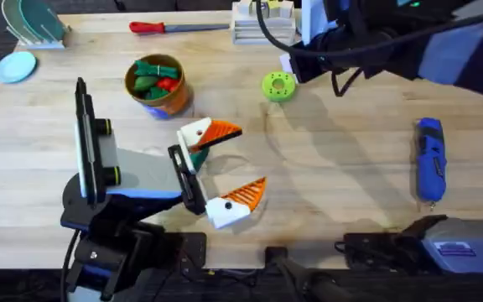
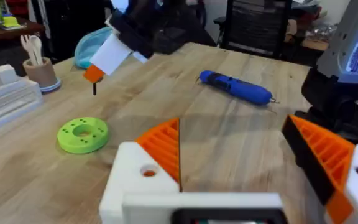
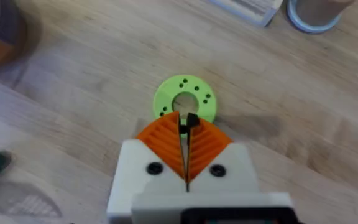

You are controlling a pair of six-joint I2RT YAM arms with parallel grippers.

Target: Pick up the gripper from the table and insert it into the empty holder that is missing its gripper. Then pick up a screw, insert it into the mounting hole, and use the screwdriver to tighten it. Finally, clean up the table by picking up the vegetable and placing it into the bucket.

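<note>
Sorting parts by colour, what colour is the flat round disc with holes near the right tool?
Bright lime green flat disc with holes, clearest in the right wrist view.

Left end effector (image 1: 225, 164) low over the table, fingers spread wide, right end effector (image 3: 187, 124) pinched closed, raised

Pale wood-grain table (image 1: 342, 193), black office chairs (image 2: 253, 28) behind it, dark floor at the edges.

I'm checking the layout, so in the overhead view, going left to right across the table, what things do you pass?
Light blue disc → bucket holding toy vegetables → left gripper with its orange-padded fingers → green disc → screwdriver.
</note>
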